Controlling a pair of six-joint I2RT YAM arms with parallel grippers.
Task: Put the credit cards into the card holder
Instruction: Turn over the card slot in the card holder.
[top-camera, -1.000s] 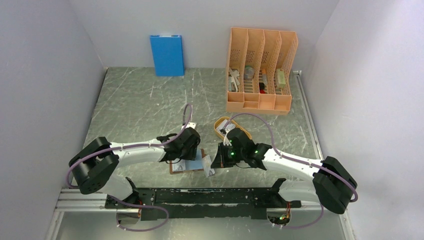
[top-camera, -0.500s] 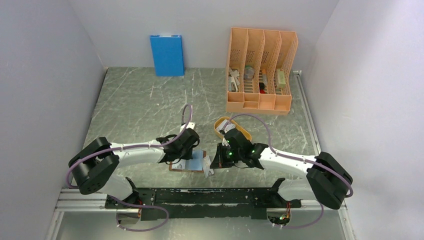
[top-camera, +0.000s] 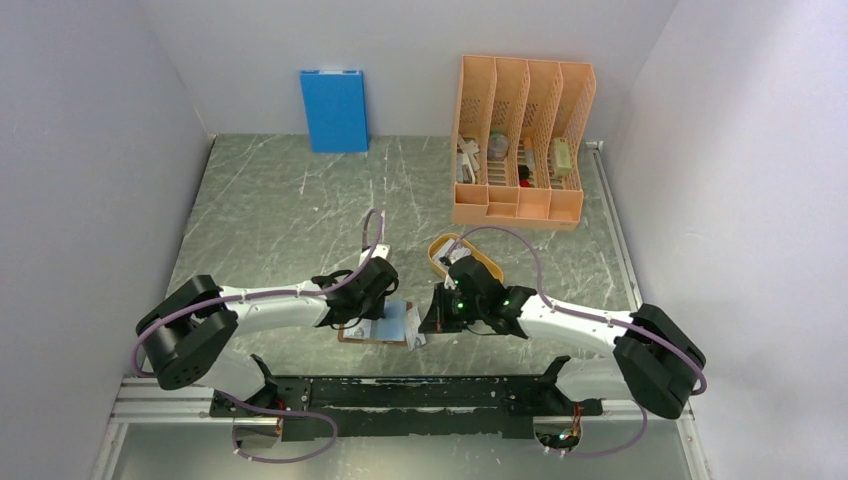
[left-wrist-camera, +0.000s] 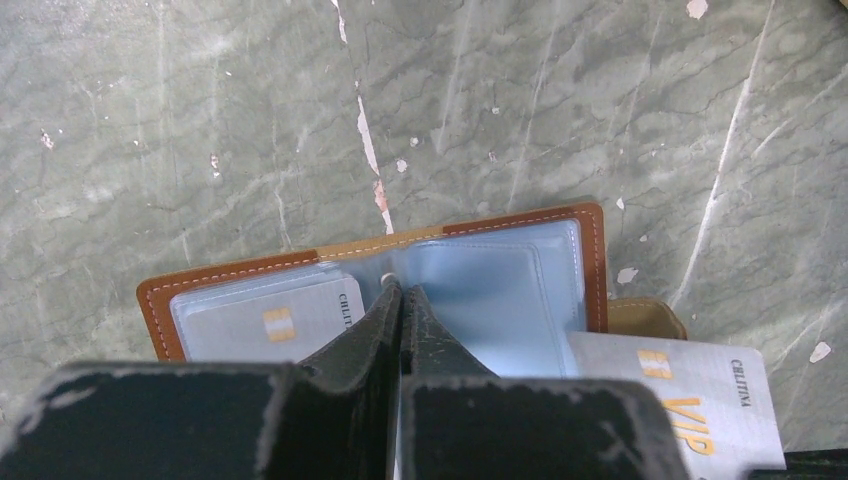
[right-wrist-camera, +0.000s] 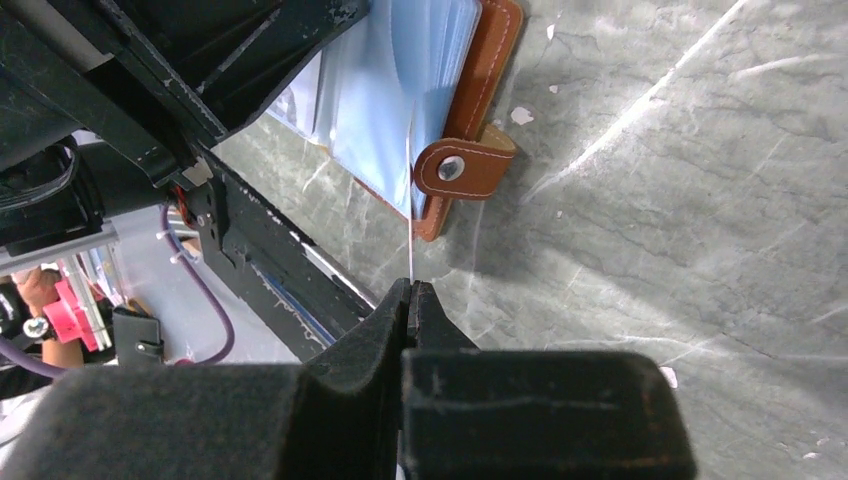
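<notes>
The credit card (right-wrist-camera: 411, 258) clamped in your shut right gripper (right-wrist-camera: 411, 288) meets the edge of the card holder (right-wrist-camera: 495, 50) lying open on the table (left-wrist-camera: 200, 120), its clear sleeve (left-wrist-camera: 480, 290) pinched by your closed left gripper (left-wrist-camera: 401, 293); push off-line and the card may catch the snap tab (right-wrist-camera: 462, 170) or drag the holder.

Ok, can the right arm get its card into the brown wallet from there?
Probably yes. The right gripper holds a card edge-on right beside the open card holder, and the left gripper pinches a clear sleeve there. Nothing seems to lie between them.
</notes>
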